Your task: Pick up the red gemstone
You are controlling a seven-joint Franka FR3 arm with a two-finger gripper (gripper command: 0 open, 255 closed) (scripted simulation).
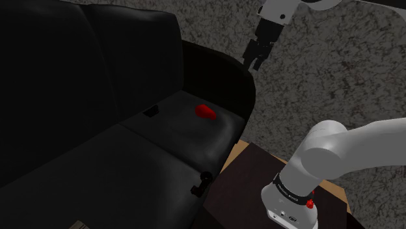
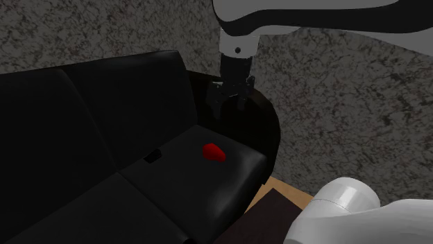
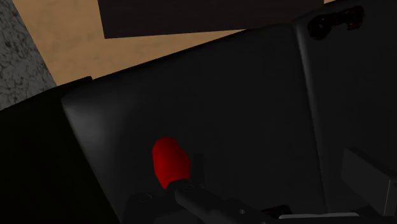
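Starting at the shoulder view's left, you've got a big black sofa point(image 1: 97, 78) taking up most of the picture. There's a small flat black thing point(image 1: 151, 111) lying on the seat cushion near the backrest. Just at 3 o'clock of that is the red gemstone point(image 1: 207, 112), sitting on the same end cushion, close to the armrest point(image 1: 224, 75).

Your gripper point(image 1: 255, 63) hangs in the air above the armrest, well apart from the stone. From the gripper, the gemstone is at roughly 7 to 8 o'clock in this view. The fingers look spread, with nothing between them.

Further right, the dark stand point(image 1: 241, 188) carries the arm's white base, at about 5 o'clock from the stone.

The second exterior view tells the same story. The red gemstone point(image 2: 214, 152) is on the cushion and the gripper point(image 2: 231, 105) is up over the armrest, so the stone is near 7 o'clock from it.

In the wrist view the red gemstone point(image 3: 170, 162) lies on the dark cushion, just ahead of the gripper.
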